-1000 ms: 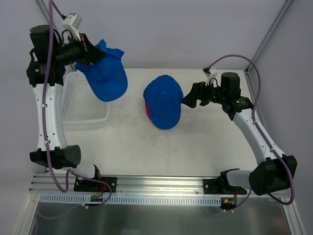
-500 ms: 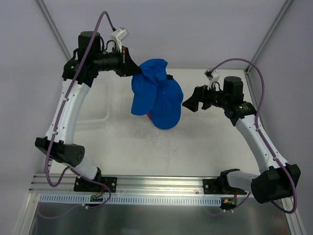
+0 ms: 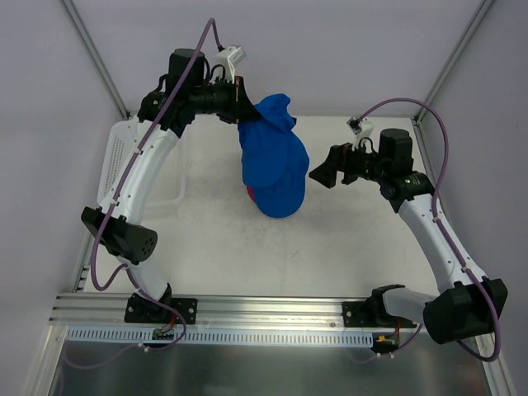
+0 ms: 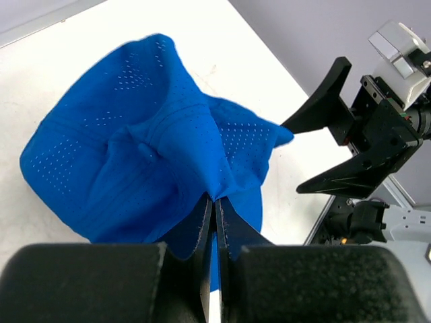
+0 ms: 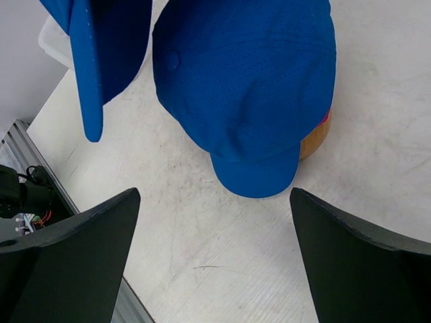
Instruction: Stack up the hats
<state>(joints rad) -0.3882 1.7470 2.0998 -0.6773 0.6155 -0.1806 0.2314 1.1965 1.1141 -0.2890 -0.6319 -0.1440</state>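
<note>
A blue hat hangs in the air from my left gripper, which is shut on a fold of its fabric; the fingertips are pressed together. It hangs just above another blue hat lying on the table over a magenta hat, of which only a sliver shows. In the right wrist view the lower blue hat sits on a tan wooden disc, with the held hat's brim at upper left. My right gripper stands open and empty just right of the stack.
A white slatted basket stands at the left of the table, partly under my left arm. The metal rail with both arm bases runs along the near edge. Frame posts rise at the back corners.
My left arm has swung right, carrying the blue hat from over the basket to just above the stack. The right arm has barely moved.
</note>
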